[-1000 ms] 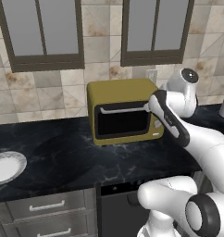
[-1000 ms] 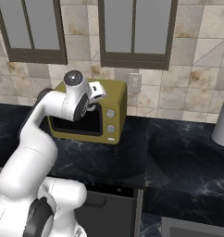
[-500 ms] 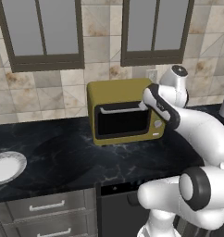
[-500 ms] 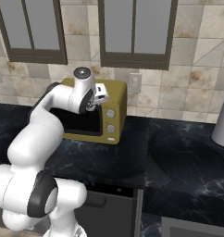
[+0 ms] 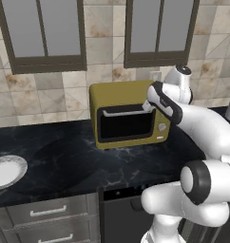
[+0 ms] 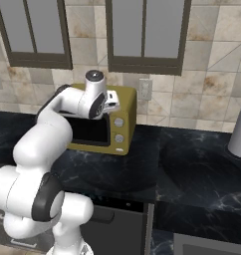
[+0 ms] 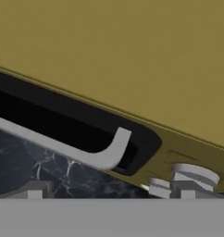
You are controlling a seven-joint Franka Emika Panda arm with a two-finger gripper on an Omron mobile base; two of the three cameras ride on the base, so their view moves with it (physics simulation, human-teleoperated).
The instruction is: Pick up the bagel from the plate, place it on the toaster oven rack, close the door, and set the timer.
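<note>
Since the earlier frames the arm has swung up and in toward the oven, so the hand (image 5: 148, 105) now sits at the upper right corner of the oven front instead of lower before the door. Behind everything runs a wall of beige marbled tiles (image 5: 50, 95) carrying two tall grey-paned cabinet doors (image 5: 43, 33) in dark frames, with a pale outlet (image 6: 145, 88) on the tiles just right of the oven. Below, the black veined desk (image 5: 69, 161) stretches across, with grey drawers (image 5: 48, 211) under its front edge. On the desk against the wall stands the toaster oven (image 5: 129, 118), olive-yellow, its dark door (image 5: 125, 124) shut and the silver bar handle (image 7: 67, 147) along the door's top edge. Its pale knobs (image 6: 118, 130) line the right side. The plate (image 5: 6, 171) lies at the far left of the desk, well apart from the oven; I cannot make out the bagel on it at this size. A grey cylinder (image 6: 239, 130) stands at the desk's far right. The hand's fingers are spread wide with nothing between them, poised over the oven's top edge near the handle's right end.
</note>
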